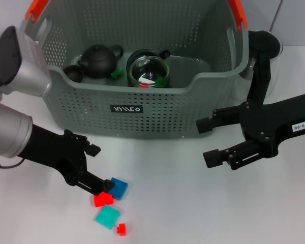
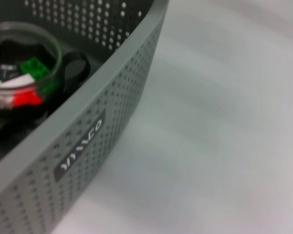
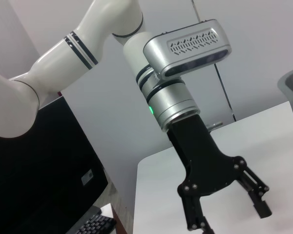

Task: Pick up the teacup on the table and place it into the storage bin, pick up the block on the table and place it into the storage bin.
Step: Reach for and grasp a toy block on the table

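The grey-green storage bin [image 1: 142, 109] stands at the back, its labelled wall [image 2: 83, 146] close in the left wrist view. Inside it a small black teacup [image 1: 72, 73] sits beside a black teapot [image 1: 99, 60]. A red block [image 1: 102, 199] lies on the table at the front left, next to a blue block [image 1: 120, 187]. My left gripper [image 1: 100, 170] is open low over the table, its lower fingertip [image 1: 108, 186] above these two blocks. The right wrist view also shows the left gripper [image 3: 229, 217] open. My right gripper [image 1: 207, 141] hangs open before the bin's right front corner.
A glass cup [image 1: 148, 71] holding red and green pieces, seen also as the glass cup [image 2: 24, 73] in the left wrist view, sits mid-bin. A teal block [image 1: 108, 217] and a small red piece [image 1: 122, 229] lie near the table's front edge. A glass vessel [image 1: 277, 61] stands behind the right arm.
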